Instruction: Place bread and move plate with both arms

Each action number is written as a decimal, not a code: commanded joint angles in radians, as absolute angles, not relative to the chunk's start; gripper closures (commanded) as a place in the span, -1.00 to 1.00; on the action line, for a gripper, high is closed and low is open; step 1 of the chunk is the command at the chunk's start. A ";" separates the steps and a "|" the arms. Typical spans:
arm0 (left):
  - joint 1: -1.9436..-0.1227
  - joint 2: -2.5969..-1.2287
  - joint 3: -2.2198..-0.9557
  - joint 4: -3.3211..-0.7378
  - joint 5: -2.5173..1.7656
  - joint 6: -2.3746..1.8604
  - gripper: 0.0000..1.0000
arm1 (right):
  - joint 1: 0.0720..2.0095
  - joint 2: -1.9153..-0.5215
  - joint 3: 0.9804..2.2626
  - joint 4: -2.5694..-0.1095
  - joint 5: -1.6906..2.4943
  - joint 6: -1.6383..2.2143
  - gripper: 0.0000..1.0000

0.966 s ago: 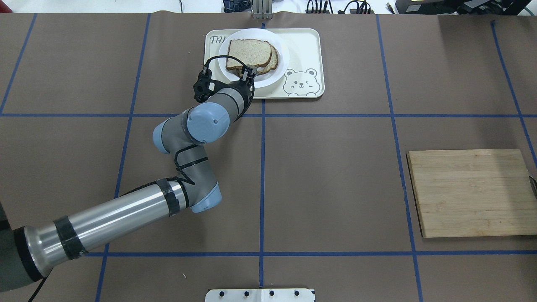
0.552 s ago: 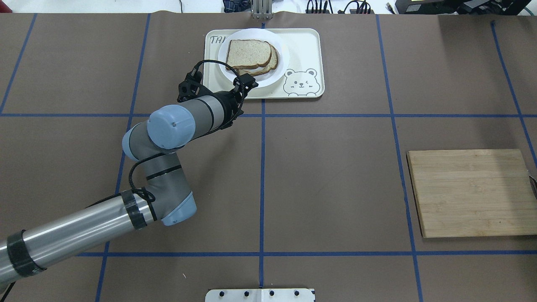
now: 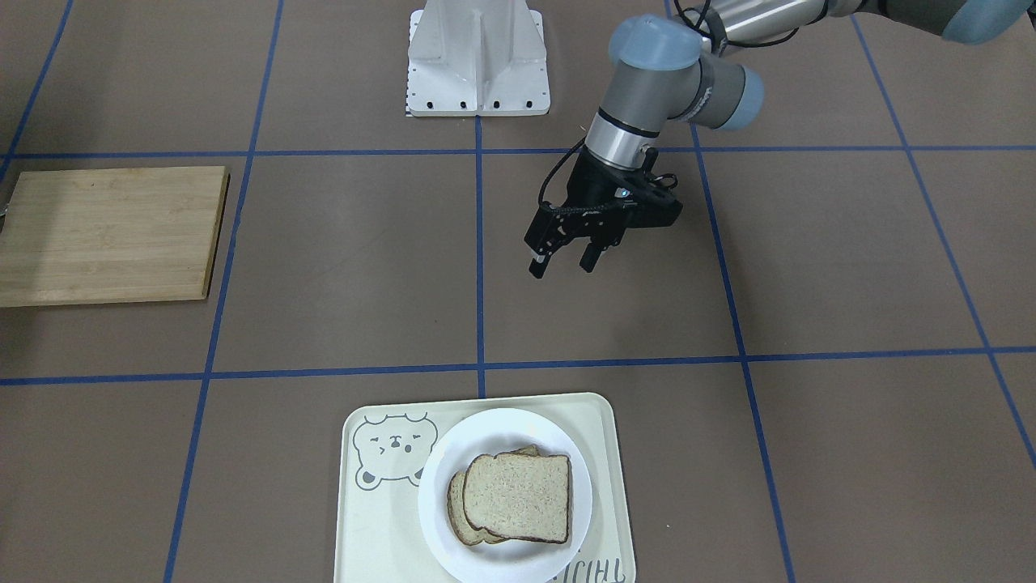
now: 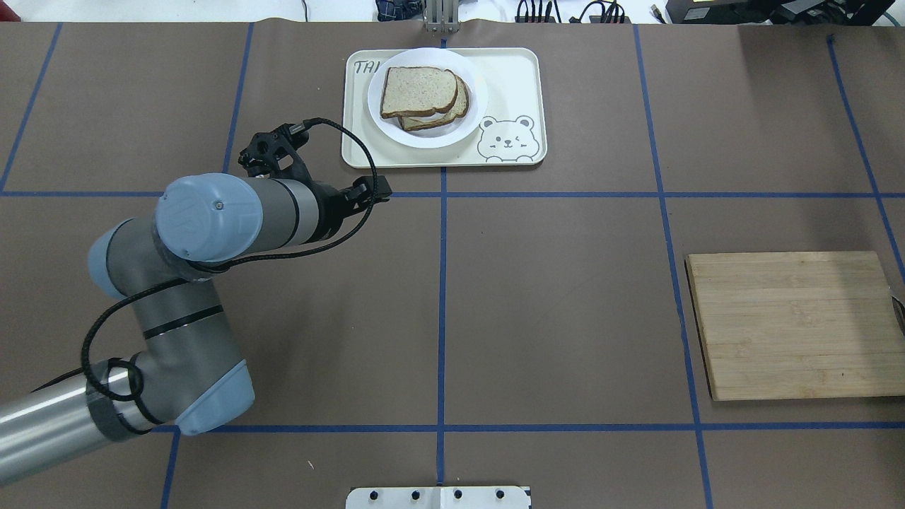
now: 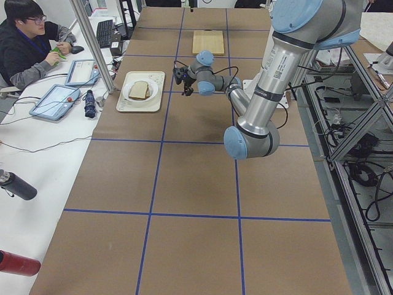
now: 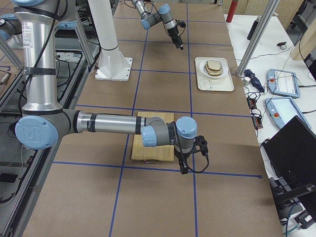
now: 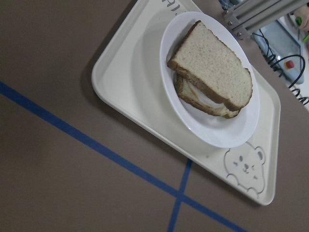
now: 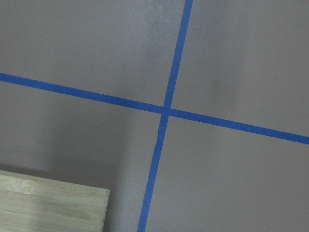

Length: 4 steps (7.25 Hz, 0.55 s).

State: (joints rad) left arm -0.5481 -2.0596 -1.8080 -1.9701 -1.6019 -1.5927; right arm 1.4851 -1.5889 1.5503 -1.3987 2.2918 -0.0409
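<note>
Well apart from the tray [image 4: 512, 78], on the robot's side of it, the right gripper [image 6: 183, 168] hangs by the cutting board [image 4: 792, 325]; whether its claw is released or clenched cannot be told. Closer to the tray, the left gripper [image 3: 564, 263] hangs over the bare table [image 4: 565, 283], jaws apart and empty, probably because its bread work is finished. On the tray, at the end away from the bear drawing [image 4: 504, 138], the plate [image 4: 463, 129] carries the bread [image 4: 417, 90], laid upon the egg slice [image 7: 205, 99], apparently ready for moving.

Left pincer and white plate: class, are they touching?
Apart. The front-facing view shows the left pincer open above the table, with a wide gap before the plate.
</note>
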 commanded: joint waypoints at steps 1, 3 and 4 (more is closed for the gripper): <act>-0.564 -2.001 -1.946 -1.685 -1.629 -1.307 -0.99 | 1.485 -1.592 1.551 -1.397 2.292 -0.043 -1.00; -0.667 -1.909 -1.974 -1.593 -1.663 -0.988 -0.99 | 1.486 -1.594 1.551 -1.397 2.290 -0.043 -1.00; -0.783 -1.841 -1.976 -1.594 -1.786 -0.806 -0.99 | 1.485 -1.594 1.551 -1.397 2.290 -0.043 -1.00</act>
